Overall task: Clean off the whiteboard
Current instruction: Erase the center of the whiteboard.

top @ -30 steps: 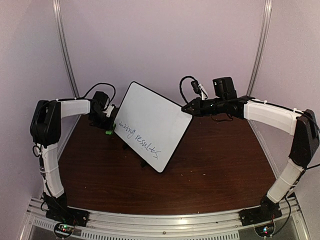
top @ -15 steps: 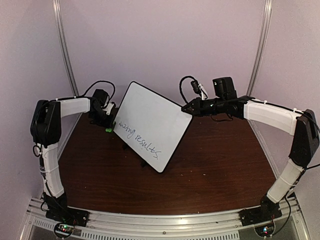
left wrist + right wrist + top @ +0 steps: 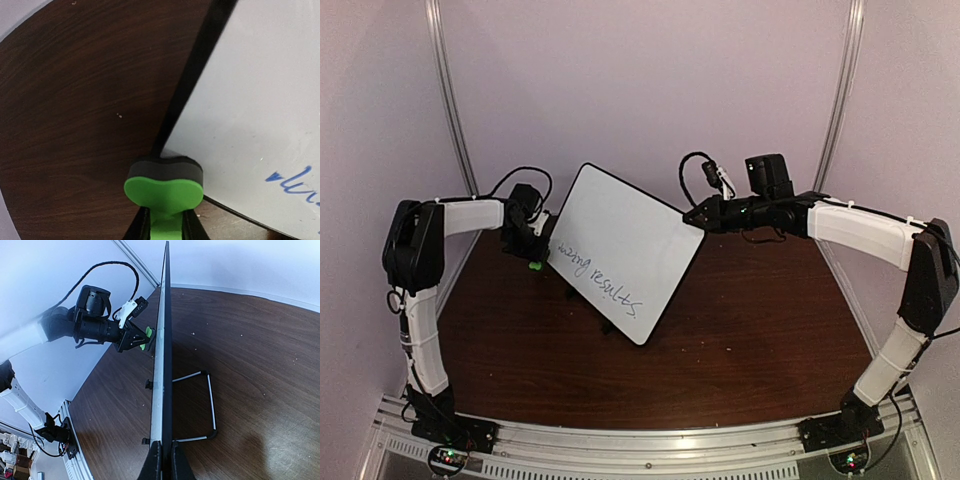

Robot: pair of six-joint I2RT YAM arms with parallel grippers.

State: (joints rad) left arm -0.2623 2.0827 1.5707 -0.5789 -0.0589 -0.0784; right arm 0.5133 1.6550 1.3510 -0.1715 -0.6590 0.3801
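Observation:
The whiteboard [image 3: 625,250] stands tilted on the brown table, with dark handwriting near its lower left. My right gripper [image 3: 692,216] is shut on its upper right edge; in the right wrist view the board [image 3: 161,365] runs edge-on between the jaws. My left gripper [image 3: 533,250] is shut on a green eraser [image 3: 164,187] with a black felt face. The felt touches the board's left corner [image 3: 250,100], close to the blue writing [image 3: 295,182]. The eraser also shows in the top view [image 3: 534,264] and the right wrist view [image 3: 147,333].
A wire stand [image 3: 207,405] props the board from behind. Small black feet [image 3: 605,329] stick out at its lower edge. Purple walls close in the back and sides. An aluminium rail [image 3: 650,440] runs along the near edge.
My left gripper with the eraser is still in about the same place at the board's left edge. The board and right arm have not moved.

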